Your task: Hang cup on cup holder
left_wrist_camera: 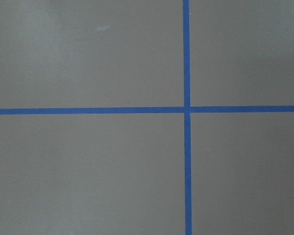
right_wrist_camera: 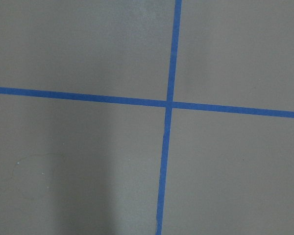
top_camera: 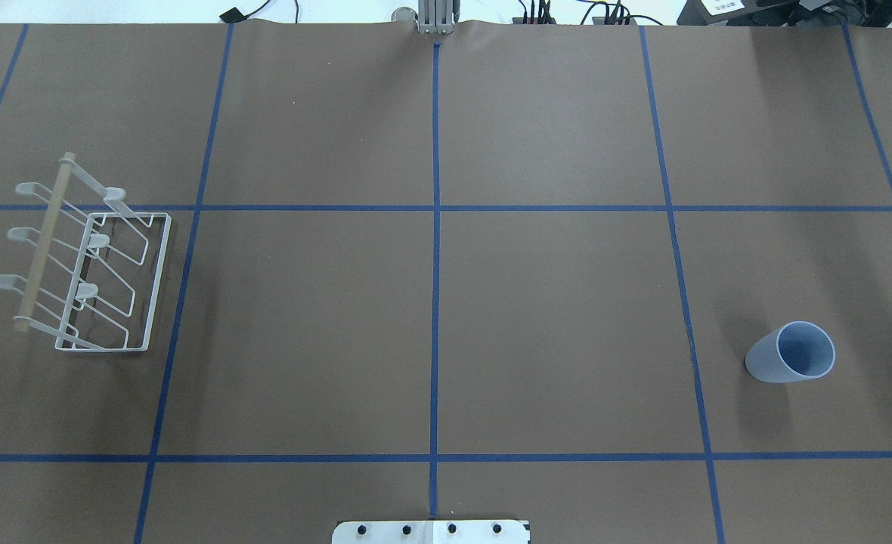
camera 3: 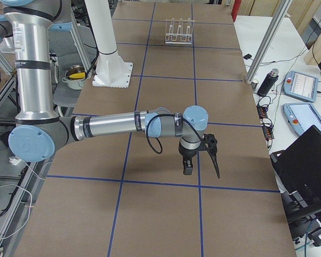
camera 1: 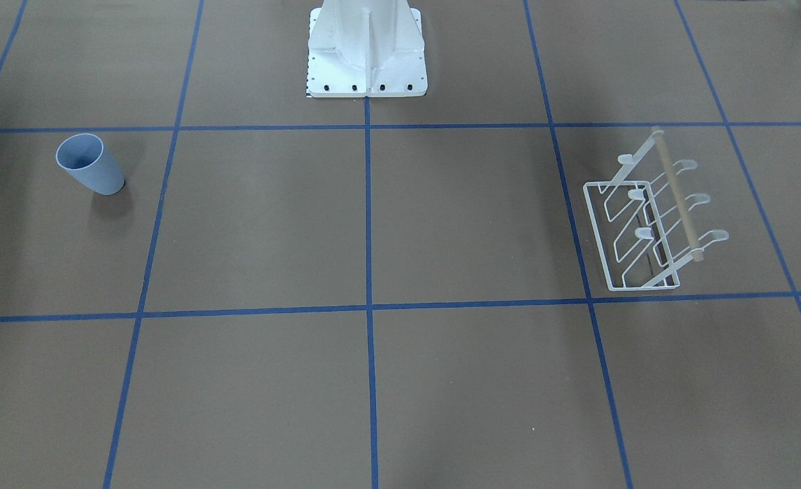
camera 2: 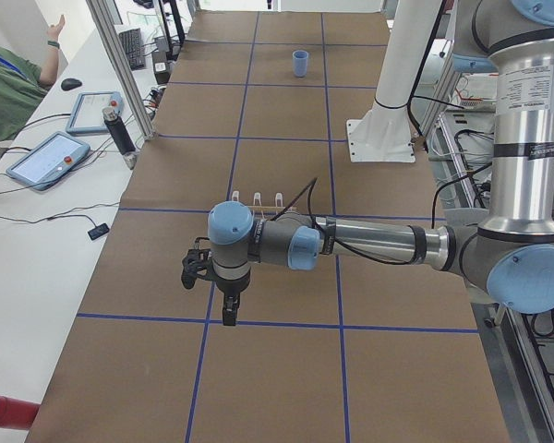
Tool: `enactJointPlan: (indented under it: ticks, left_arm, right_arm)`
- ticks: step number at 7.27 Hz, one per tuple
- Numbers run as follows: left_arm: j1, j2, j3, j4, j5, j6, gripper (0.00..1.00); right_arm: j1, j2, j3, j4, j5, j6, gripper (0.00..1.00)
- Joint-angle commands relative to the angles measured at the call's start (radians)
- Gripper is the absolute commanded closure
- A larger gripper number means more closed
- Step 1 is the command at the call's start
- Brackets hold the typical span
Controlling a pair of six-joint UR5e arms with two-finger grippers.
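Observation:
The light-blue cup [top_camera: 790, 353] stands upright, mouth up, on the brown table at the robot's right; it also shows in the front view [camera 1: 91, 166] and far off in the left side view [camera 2: 300, 63]. The white wire cup holder [top_camera: 83, 264] with its wooden top bar stands at the robot's left, all prongs bare; it also shows in the front view [camera 1: 652, 221] and the right side view [camera 3: 179, 29]. My left gripper [camera 2: 196, 268] and right gripper [camera 3: 211, 155] hang above bare table beyond each end. I cannot tell whether they are open or shut. Both wrist views show only blue tape lines.
The white robot pedestal [camera 1: 366, 47] stands at the table's middle edge. Blue tape lines [top_camera: 435, 249] grid the table. Tablets [camera 2: 42, 159] and an operator [camera 2: 9, 78] are beside the table in the left side view. Pendants [camera 3: 302, 85] and a laptop [camera 3: 305, 166] show in the right side view.

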Motion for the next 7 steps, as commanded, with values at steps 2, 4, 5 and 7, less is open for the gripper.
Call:
enactJointPlan:
  ticks: [2,4,5,7]
  left_arm:
    - [0.0,-0.002,0.006,0.002,-0.002,0.0,0.01]
    - [-0.001,0.004,0.007,-0.003,-0.005,0.0,0.01]
    - [-0.001,0.004,0.004,-0.002,-0.005,0.0,0.01]
    - [-0.001,0.002,-0.022,-0.006,-0.027,0.0,0.01]
  right_arm:
    - [0.0,-0.001,0.001,0.0,-0.001,0.0,0.0]
    - [0.0,0.0,0.002,0.0,0.0,0.002,0.0]
    - [0.0,0.003,0.019,0.0,0.0,0.0,0.0]
    - [-0.002,0.006,0.042,0.021,0.011,0.002,0.0]
